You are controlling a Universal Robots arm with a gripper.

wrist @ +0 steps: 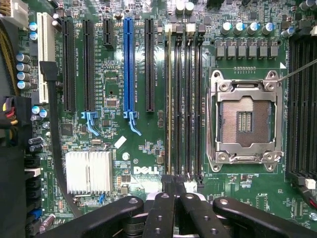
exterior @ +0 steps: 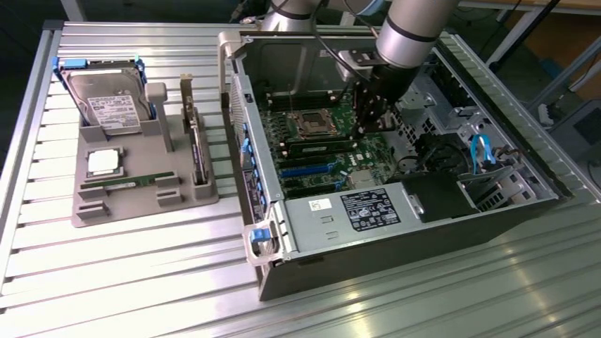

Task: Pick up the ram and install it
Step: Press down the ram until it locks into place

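Exterior: gripper (exterior: pixel 376 120) down inside the case (exterior: pixel 413 232), over the board's slots (exterior: pixel 314 148). A ram (exterior: pixel 131 182) lies in the tray (exterior: pixel 141 211).

Wrist: fingers (wrist: pixel 163 218) pressed together above the slots; a ram stick apparently seated there, so install seems nearly done.

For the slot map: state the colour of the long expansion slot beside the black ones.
Blue slot, clearest in the wrist view.

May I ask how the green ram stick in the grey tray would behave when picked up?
The ram stick is a thin board, so probably stiff and light. Lying low in the tray, it may be awkward to grip.
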